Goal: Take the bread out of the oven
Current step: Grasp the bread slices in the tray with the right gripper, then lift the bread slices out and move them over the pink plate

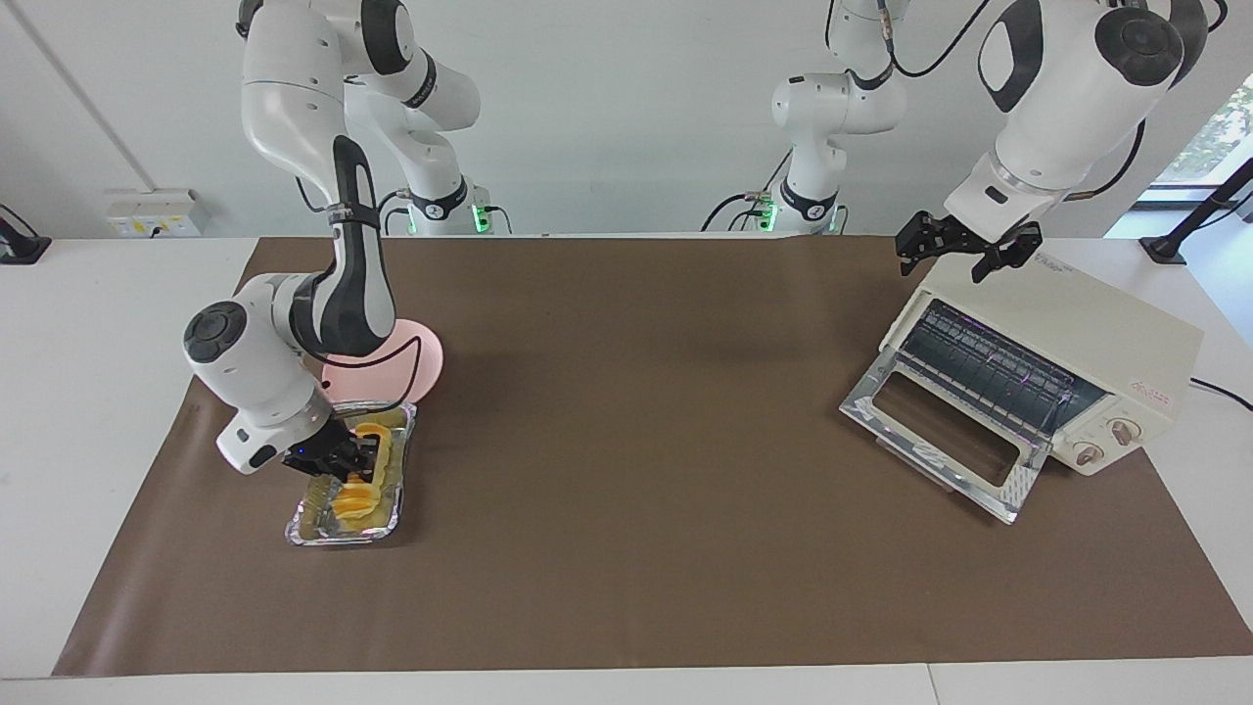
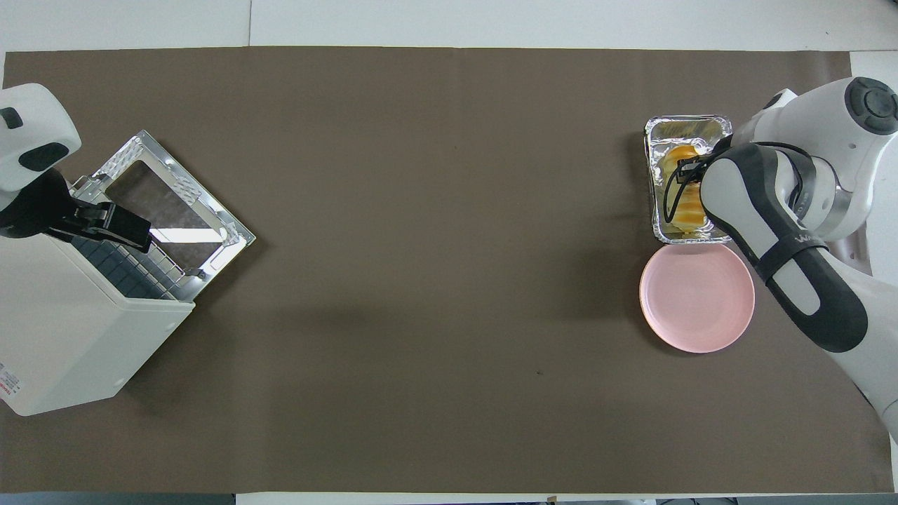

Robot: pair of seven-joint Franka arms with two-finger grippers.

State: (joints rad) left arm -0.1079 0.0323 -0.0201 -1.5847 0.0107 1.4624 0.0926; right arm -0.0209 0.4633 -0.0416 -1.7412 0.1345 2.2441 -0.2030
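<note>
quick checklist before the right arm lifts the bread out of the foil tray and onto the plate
1. Right gripper down on the bread: ok, its fingers straddle the loaf.
2. Grip fully closed and firm: cannot tell.
3. Bread inside the foil tray, not caught on its rim: ok as far as shown.
4. Pink plate bare and beside the tray, nearer to the robots: ok.
5. Left gripper out of the way: ok, open, waiting over the oven.
6. Oven door down, rack bare: ok.
</note>
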